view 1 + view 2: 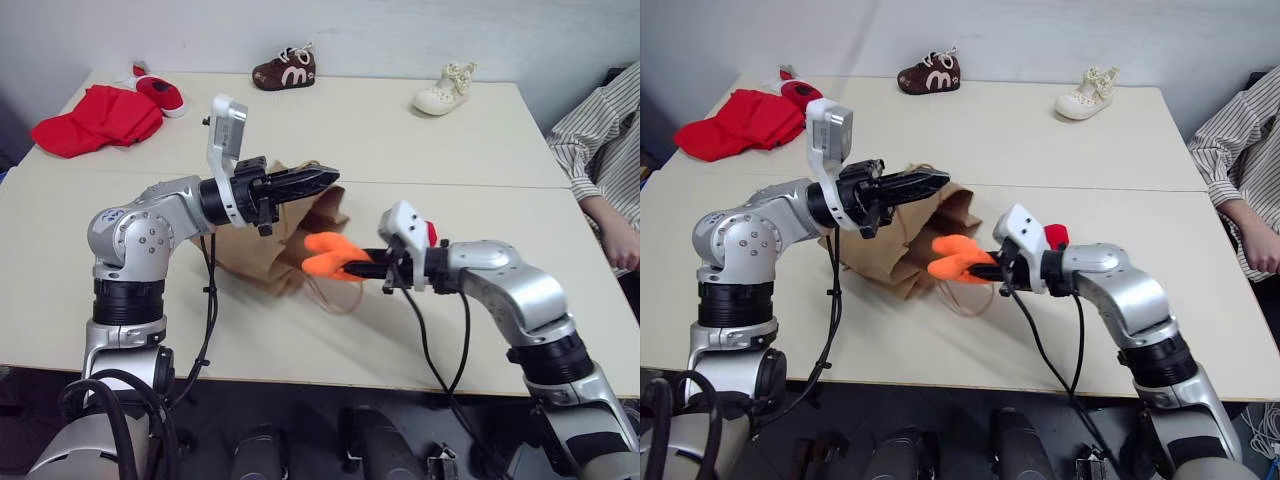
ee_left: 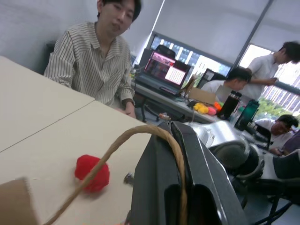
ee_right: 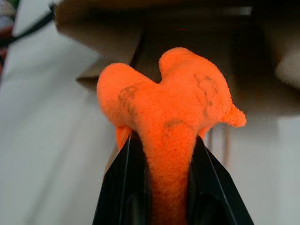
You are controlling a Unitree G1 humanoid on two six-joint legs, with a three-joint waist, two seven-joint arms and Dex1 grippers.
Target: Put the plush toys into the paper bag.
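Note:
My left gripper [image 1: 322,178] is shut on a twisted handle [image 2: 140,130] of the brown paper bag [image 1: 250,258] and holds it up above the table's middle. The bag slumps below it, its mouth facing right. Just to the right of that mouth, my right gripper [image 1: 362,268] is shut on the flat orange plush toy [image 3: 164,108], whose lobes stick out toward the bag. The small round red plush toy [image 2: 92,172] lies on the table behind my right wrist [image 1: 1056,236].
A red cloth [image 1: 95,120] and a red-and-white shoe [image 1: 160,93] lie at the far left. A brown shoe [image 1: 285,70] and a cream shoe [image 1: 445,90] stand along the back edge. A person in a striped shirt [image 1: 600,150] sits at the right edge.

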